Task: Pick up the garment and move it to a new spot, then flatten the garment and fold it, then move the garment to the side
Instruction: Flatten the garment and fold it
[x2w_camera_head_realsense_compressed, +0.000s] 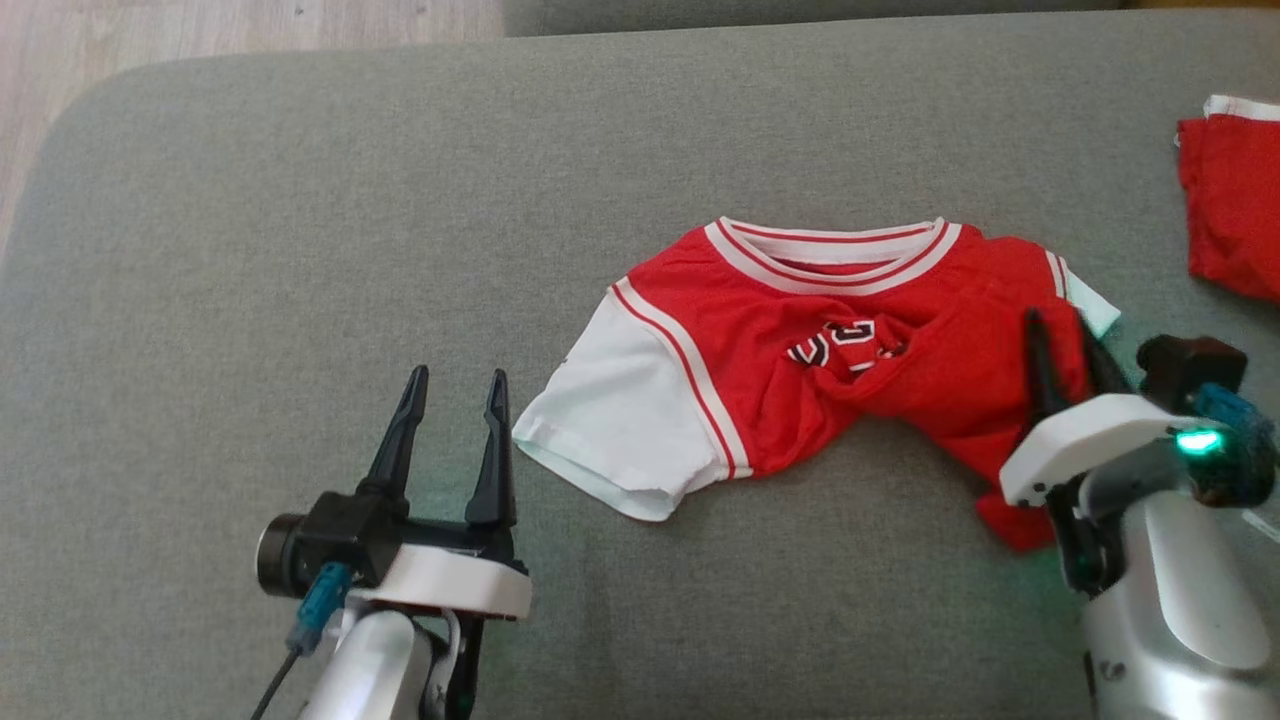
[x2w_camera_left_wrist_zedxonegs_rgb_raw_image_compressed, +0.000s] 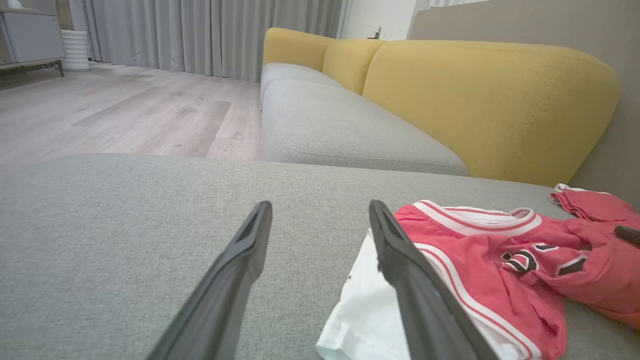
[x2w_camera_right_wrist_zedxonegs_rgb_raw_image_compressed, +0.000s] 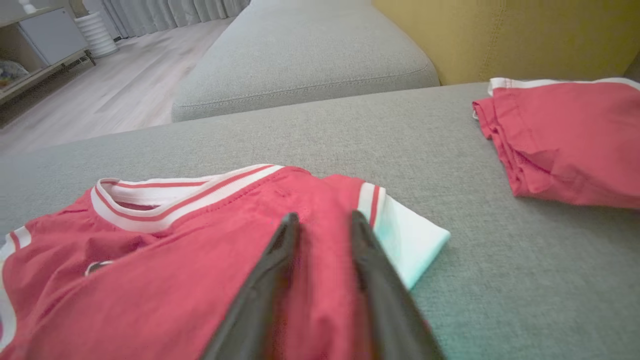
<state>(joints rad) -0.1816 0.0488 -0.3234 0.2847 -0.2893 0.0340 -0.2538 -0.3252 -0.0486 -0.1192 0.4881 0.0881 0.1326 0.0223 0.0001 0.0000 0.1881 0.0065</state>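
The left gripper stood wide open just left of the shirt. The right gripper sat narrowed over the shirt's right side; I could not tell whether it gripped the cloth.

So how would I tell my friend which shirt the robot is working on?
Look at the big grey cushion; near its middle lies a crumpled shirt. Unlike the folded red pile at the cushion's right edge, it has white sleeves, a striped white collar and a black-and-white print on the chest.
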